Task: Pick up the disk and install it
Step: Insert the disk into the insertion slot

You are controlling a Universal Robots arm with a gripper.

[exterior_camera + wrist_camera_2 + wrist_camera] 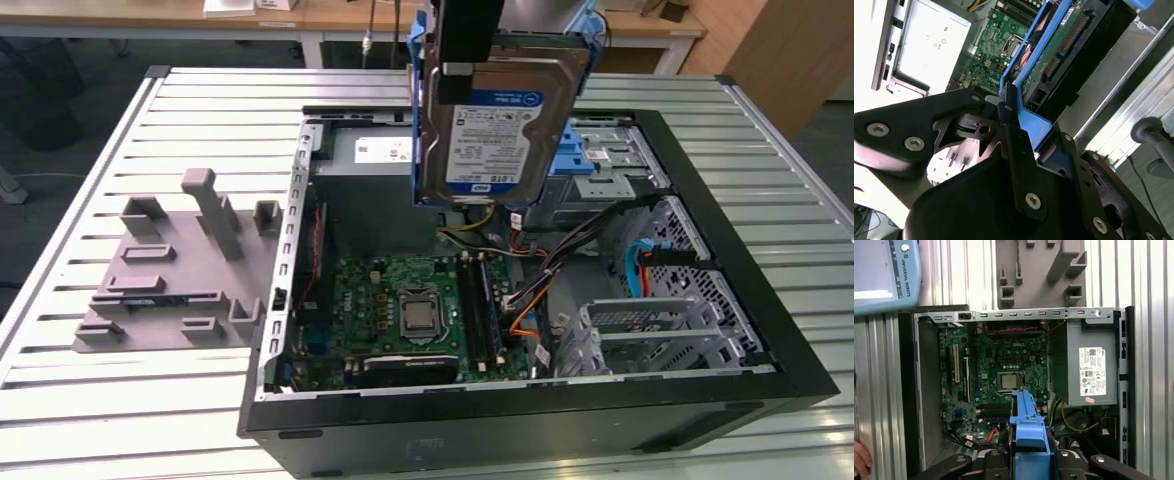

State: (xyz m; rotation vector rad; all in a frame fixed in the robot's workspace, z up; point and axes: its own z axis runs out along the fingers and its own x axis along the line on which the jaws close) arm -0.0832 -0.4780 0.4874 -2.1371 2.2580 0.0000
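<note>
The gripper [1004, 107] is black with silver screws [1033, 200].

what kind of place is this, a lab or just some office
Probably a robotics lab or test workshop: an open computer case sits on a slatted metal table beside a grey slotted fixture, the gripper holds the disk above the case, and desks stand behind.

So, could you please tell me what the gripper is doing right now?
The gripper is shut on the disk, held above the open computer case.
</note>
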